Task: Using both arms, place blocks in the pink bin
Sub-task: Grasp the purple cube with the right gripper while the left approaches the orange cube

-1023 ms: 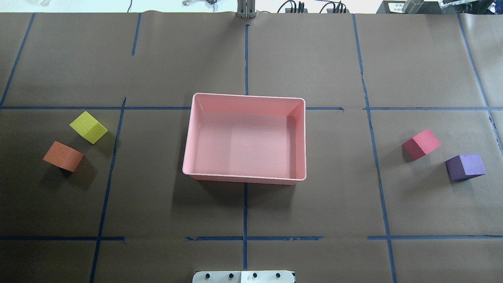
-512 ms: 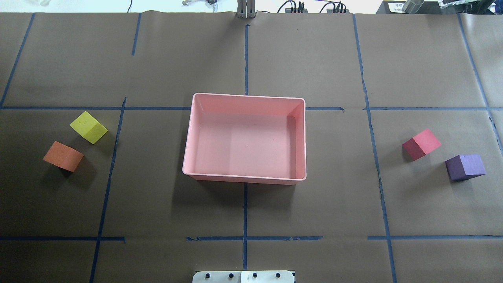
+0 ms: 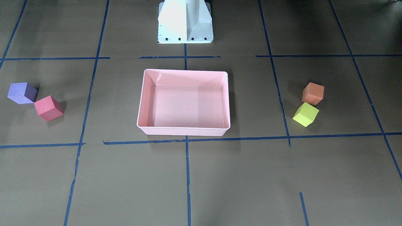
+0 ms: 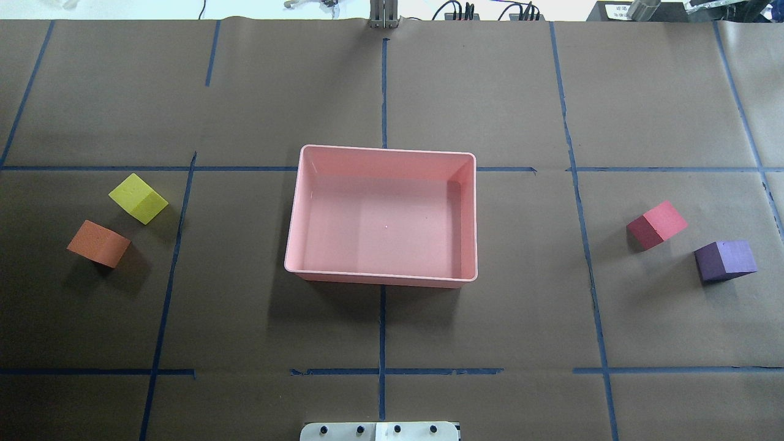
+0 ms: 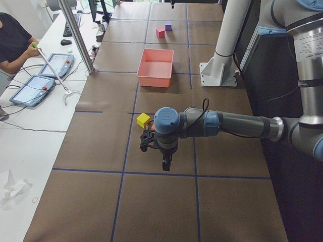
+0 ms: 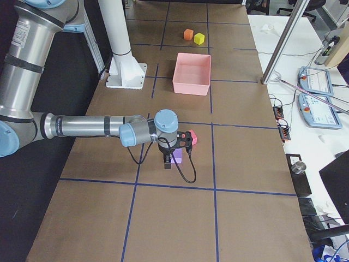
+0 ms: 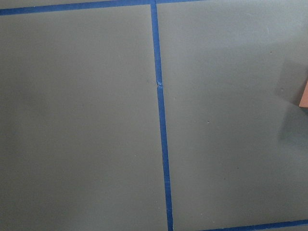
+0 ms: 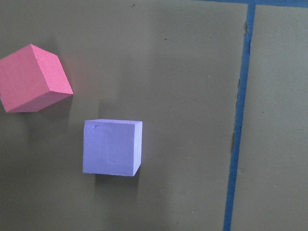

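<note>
Overhead exterior shows the pink bin (image 4: 293, 214) in the middle of the tabletop (image 4: 490, 318), long sides parallel to the near edge. All four blocks lie outside it, on the tabletop.

Toward the left edge, the orange block (image 4: 98, 244) sits nearer to me. The yellow-green block (image 4: 138, 198) is just beyond it, close but apart. Toward the right edge, the purple block (image 4: 725, 260) is the nearer one. The red-pink block (image 4: 656, 224) sits a little farther out and closer to the bin. Blue tape lines (image 4: 382, 331) cross the tabletop.

My left tool (image 5: 164, 164) shows only in the exterior left view, hanging above the tabletop near the yellow-green block. Its wrist camera catches just a sliver of the orange block at the picture's right edge.

My right tool (image 6: 167, 162) shows clearly only in the exterior right view, lined up over the purple block. Its wrist camera looks straight down on that block, with the red-pink one beside it.

Neither tool touches a block. The fingers of both are apart.
</note>
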You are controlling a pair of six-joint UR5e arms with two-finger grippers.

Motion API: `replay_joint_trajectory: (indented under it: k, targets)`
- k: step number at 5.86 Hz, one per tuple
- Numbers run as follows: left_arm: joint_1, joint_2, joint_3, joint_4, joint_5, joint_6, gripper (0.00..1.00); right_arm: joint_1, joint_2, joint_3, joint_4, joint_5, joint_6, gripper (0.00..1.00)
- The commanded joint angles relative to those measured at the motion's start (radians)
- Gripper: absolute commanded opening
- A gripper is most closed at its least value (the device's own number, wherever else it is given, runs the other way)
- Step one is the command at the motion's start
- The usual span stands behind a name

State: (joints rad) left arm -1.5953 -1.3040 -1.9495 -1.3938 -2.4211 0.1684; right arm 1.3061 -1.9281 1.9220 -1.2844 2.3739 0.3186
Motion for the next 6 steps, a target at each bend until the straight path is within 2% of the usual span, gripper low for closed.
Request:
replay_joint_trajectory:
  k: [1, 3, 6]
  targets:
    - [0.02, -0.015, -0.002, -0.002, -0.024, 0.0, 1.0, -0.124, 0.008, -0.021, 0.088, -0.069, 0.17, 1.0]
    - [0.061, -0.049, 0.001, -0.004, -0.058, -0.056, 1.0, -0.275, 0.06, -0.034, 0.089, -0.189, 0.322, 1.0]
    - [0.081, -0.057, 0.009, -0.045, -0.058, -0.096, 1.0, -0.347, 0.126, -0.112, 0.117, -0.193, 0.366, 1.0]
